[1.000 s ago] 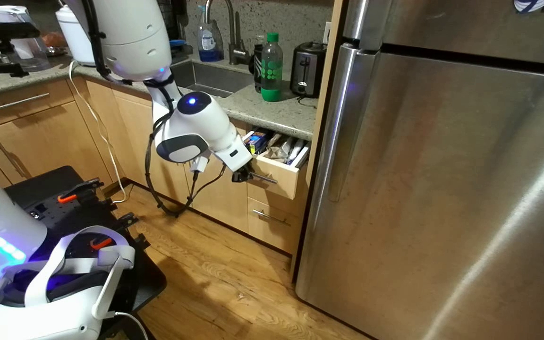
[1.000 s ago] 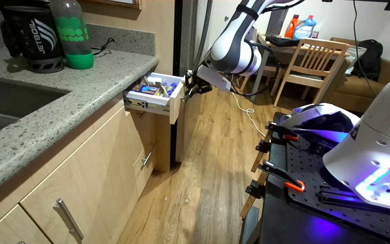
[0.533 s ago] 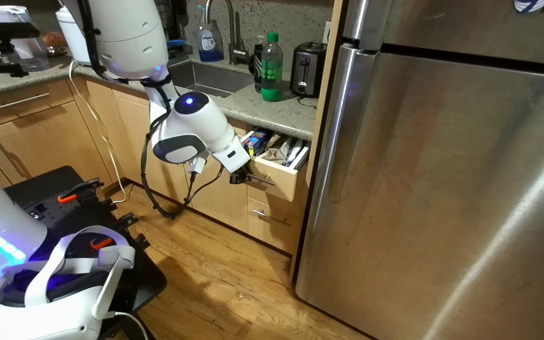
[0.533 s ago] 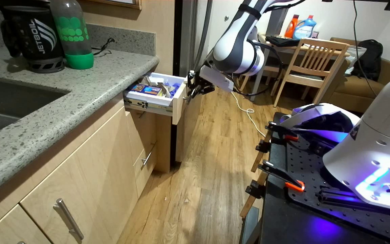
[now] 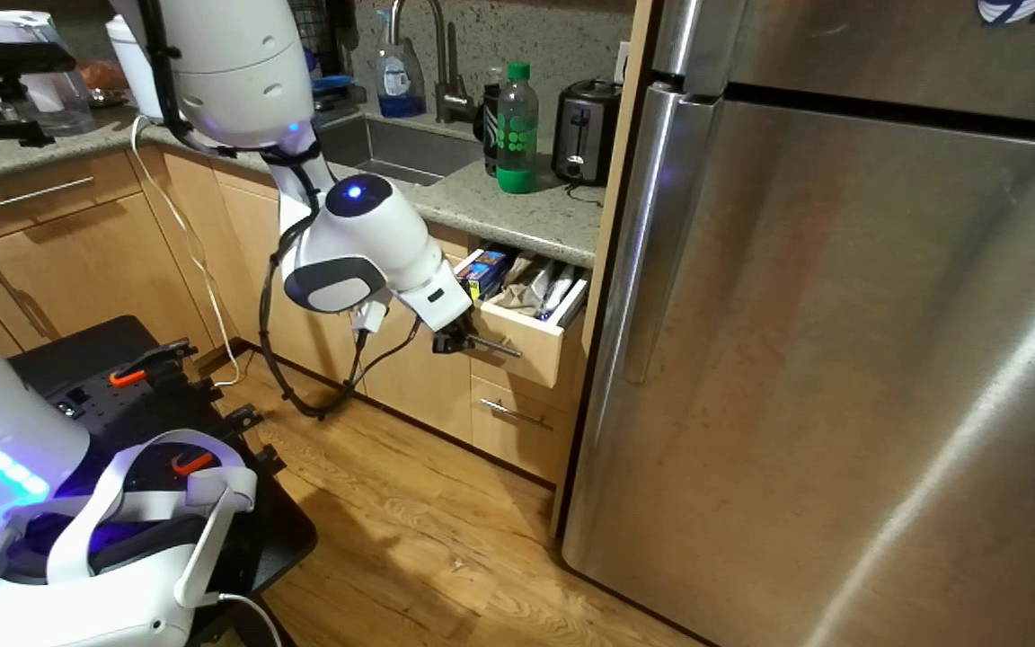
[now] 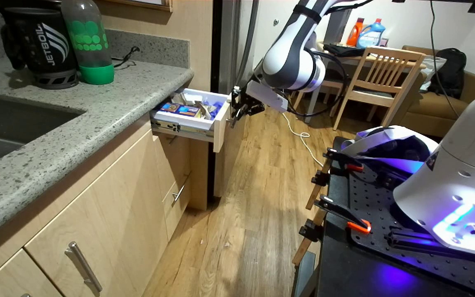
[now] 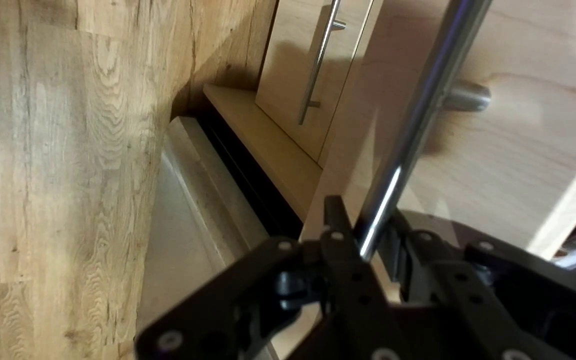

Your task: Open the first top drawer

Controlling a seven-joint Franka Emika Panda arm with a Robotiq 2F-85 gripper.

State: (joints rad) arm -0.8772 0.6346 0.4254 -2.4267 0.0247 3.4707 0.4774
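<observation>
Below the bench (image 5: 526, 220): top drawer (image 5: 533, 336), standing open, shallow, light wood outside, white-walled within.
Interior: blue box (image 6: 184, 110), mixed clutter (image 5: 531, 286) beside it.
Metal bar handle (image 7: 410, 135): my claw (image 7: 365, 235) clenched on it.

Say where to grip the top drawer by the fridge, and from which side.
Its bar handle, from the front, jaws either side of it: it is slim and stands off the drawer front on a post, leaving room behind. The gripper holds it near one end; nearer the middle would probably pull straighter.
</observation>
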